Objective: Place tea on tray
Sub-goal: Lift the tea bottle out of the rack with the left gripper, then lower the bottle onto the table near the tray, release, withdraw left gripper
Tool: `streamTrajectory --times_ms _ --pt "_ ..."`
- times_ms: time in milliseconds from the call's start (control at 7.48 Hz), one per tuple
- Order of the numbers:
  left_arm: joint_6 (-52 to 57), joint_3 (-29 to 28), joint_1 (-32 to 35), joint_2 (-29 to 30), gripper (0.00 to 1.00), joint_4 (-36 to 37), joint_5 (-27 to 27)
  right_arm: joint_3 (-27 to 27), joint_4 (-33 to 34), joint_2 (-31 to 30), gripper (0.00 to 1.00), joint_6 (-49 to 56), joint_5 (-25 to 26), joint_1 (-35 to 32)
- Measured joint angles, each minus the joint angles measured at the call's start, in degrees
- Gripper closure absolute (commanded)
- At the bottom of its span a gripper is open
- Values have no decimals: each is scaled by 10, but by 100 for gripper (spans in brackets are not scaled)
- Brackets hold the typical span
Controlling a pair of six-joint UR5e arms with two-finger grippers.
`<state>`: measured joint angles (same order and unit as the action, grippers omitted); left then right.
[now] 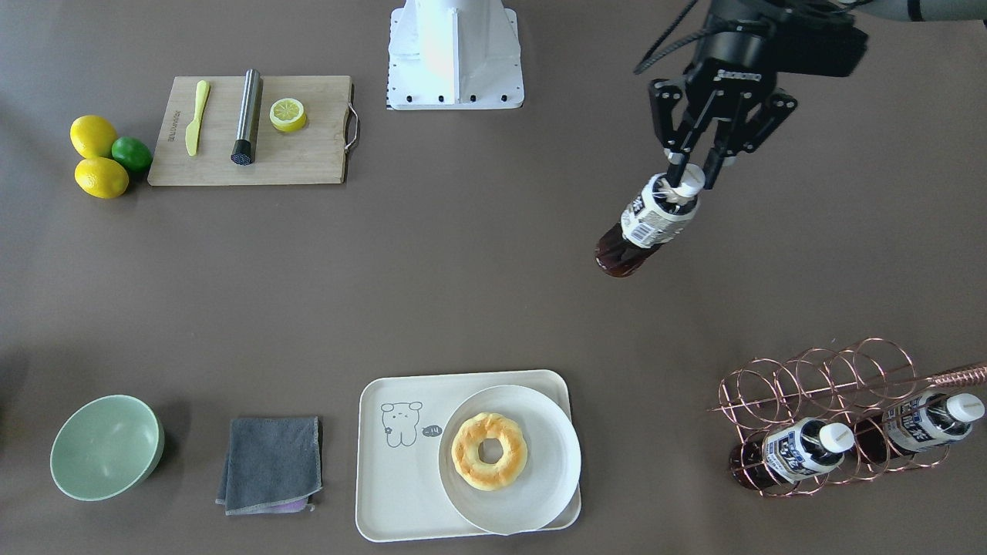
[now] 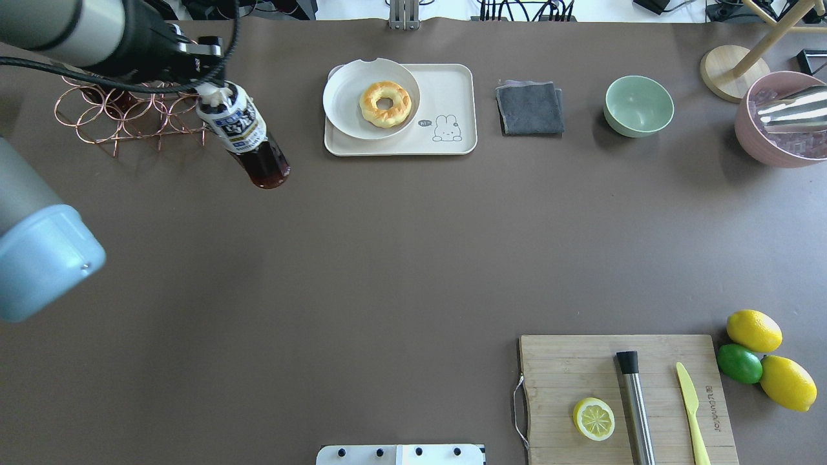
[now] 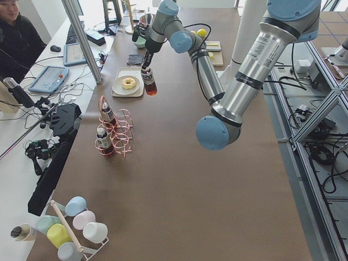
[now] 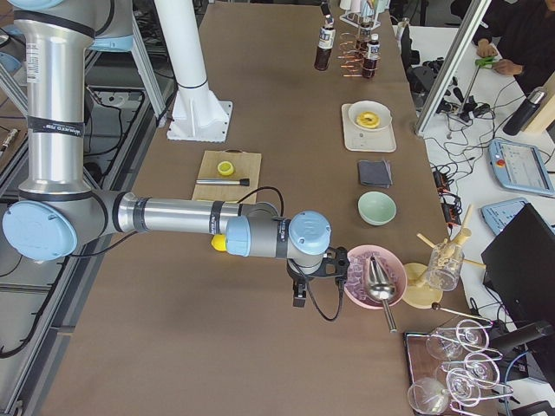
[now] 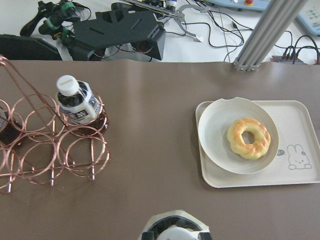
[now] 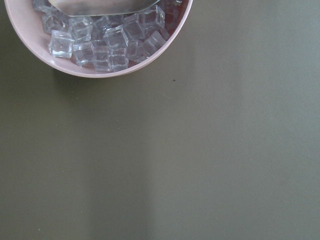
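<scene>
While the left arm reaches in from above with its wrist pointing down, the left end effector [image 1: 692, 176] is clenched on the white cap of the tea [image 1: 651, 220] — the bottle hangs tilted, lifted off the counter [image 1: 463, 270]. The tea is between the copper wire rack [image 1: 833, 385] and the tray [image 1: 401, 486], well apart from the tray. Two look-alike bottles [image 1: 802, 451] stand in the rack. The right arm is stretched out low, its right end effector [image 4: 299, 295] pointing down beside a pink bowl of ice [image 6: 100, 74] — clenched or released, cannot tell.
</scene>
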<state>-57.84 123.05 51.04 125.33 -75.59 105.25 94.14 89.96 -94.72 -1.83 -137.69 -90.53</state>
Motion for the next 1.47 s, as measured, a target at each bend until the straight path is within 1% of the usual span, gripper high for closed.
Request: streamTrajectory --times_ms 134,267,534,668,802,1069,1203,1470 --pt "-38 -16 -53 53 100 31 -46 1 0 1 0 1 1 0" --pt "-66 -42 -94 98 100 46 -81 2 0 0 0 3 2 0" --pt "-101 -90 -158 155 100 52 -143 4 0 3 0 6 4 0" --pt "-110 -111 -184 178 100 53 -165 4 0 5 0 5 5 0" --pt "-118 -130 -199 196 100 53 -179 4 0 8 0 5 5 0" --pt "-121 -155 -243 211 100 53 -237 3 0 9 0 6 4 0" --pt "-120 -169 -254 215 100 52 -252 3 0 8 0 5 3 0" --pt "-119 -193 -262 215 100 49 -261 4 0 6 0 5 1 0"
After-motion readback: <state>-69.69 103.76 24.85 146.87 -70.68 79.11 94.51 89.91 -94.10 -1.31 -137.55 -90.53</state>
